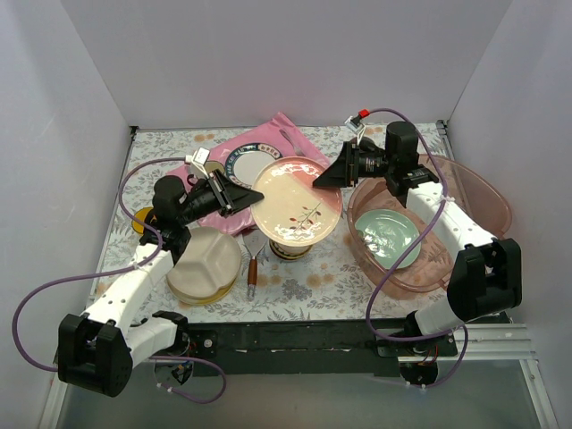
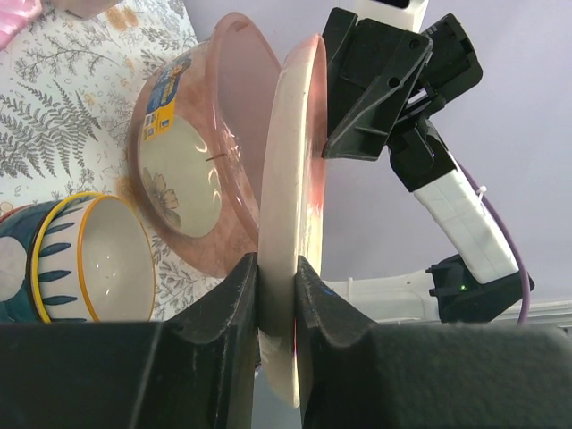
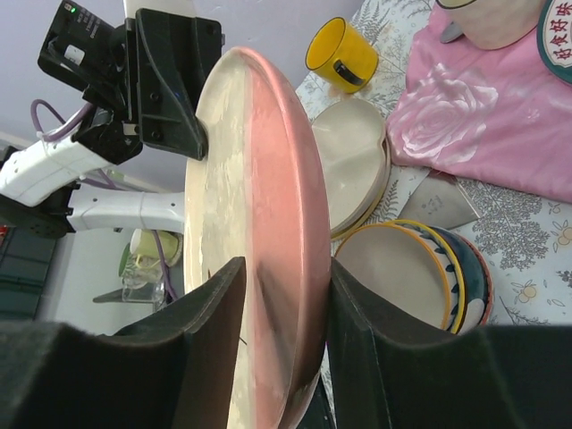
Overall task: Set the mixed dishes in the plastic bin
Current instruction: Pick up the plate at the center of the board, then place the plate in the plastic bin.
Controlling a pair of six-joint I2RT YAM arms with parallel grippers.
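Note:
A cream plate with a pink rim (image 1: 297,201) hangs above the middle of the table, held from the left side. My left gripper (image 1: 246,198) is shut on its left edge; in the left wrist view the fingers (image 2: 277,286) pinch the plate (image 2: 290,179) tightly. My right gripper (image 1: 329,179) has the opposite rim between its jaws (image 3: 286,295), which are still closing. The pink-brown plastic bin (image 1: 487,183) stands at the right with a mint-green plate (image 1: 391,237) inside.
A cream divided plate (image 1: 206,264) and a yellow mug (image 1: 143,217) sit at the left. A blue-and-yellow bowl (image 2: 98,259) stands under the lifted plate, with a spatula (image 1: 253,264) beside it. A pink mat (image 1: 277,134) at the back carries a blue-rimmed white plate (image 1: 250,165).

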